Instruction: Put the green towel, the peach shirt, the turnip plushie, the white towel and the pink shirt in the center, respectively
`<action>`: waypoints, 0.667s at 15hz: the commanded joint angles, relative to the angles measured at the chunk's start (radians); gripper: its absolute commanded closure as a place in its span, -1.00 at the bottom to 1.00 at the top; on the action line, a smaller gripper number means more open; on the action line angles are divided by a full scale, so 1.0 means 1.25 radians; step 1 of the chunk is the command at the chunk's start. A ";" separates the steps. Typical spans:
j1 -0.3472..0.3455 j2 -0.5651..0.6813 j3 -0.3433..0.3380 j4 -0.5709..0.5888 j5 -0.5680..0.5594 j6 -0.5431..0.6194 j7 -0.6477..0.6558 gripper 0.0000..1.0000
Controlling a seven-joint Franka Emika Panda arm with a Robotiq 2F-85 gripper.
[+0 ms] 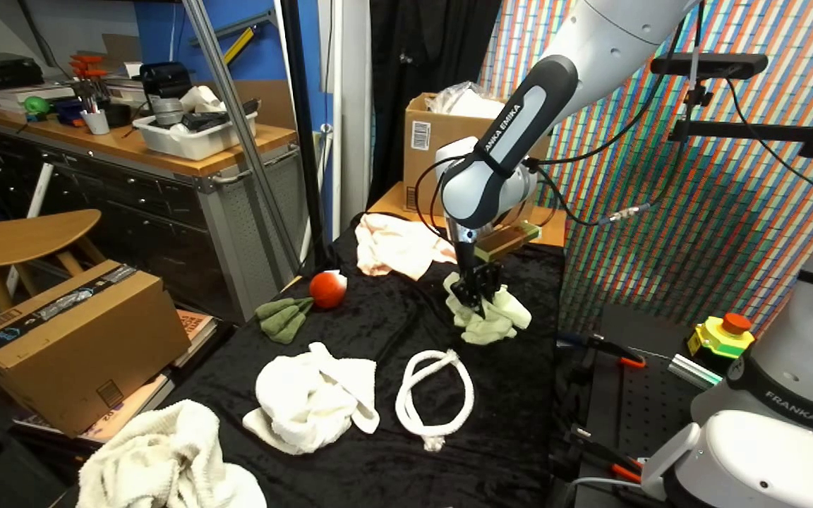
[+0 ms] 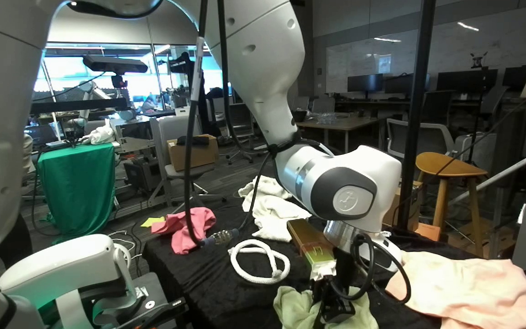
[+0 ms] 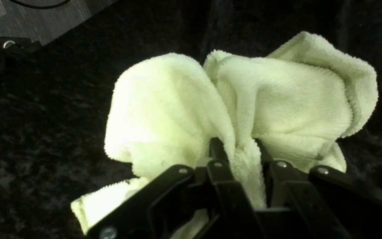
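Observation:
The pale green towel [image 3: 293,96] lies bunched on the black-covered table; it also shows in both exterior views [image 1: 488,321] [image 2: 292,306]. My gripper [image 3: 237,146] points down into it, shut on a fold between the fingers. The peach shirt [image 1: 396,243] lies crumpled at the table's end, also in an exterior view [image 2: 468,288]. The turnip plushie [image 1: 327,289], red with green leaves, lies near the table's edge. A white towel [image 1: 308,402] is bunched on the table. The pink shirt [image 2: 187,228] lies at a table corner.
A white rope loop [image 1: 435,395] lies between the green and white towels. Another cream-white cloth [image 1: 166,458] lies at the table's end. Cardboard boxes [image 1: 82,346] [image 1: 417,152] stand by the table. A black upright post [image 2: 420,114] stands at its edge.

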 commanded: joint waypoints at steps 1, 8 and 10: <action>-0.003 -0.042 0.011 -0.011 0.002 -0.039 -0.039 0.91; -0.008 -0.149 0.034 -0.015 0.009 -0.144 -0.147 0.86; 0.003 -0.204 0.045 -0.026 0.004 -0.175 -0.173 0.85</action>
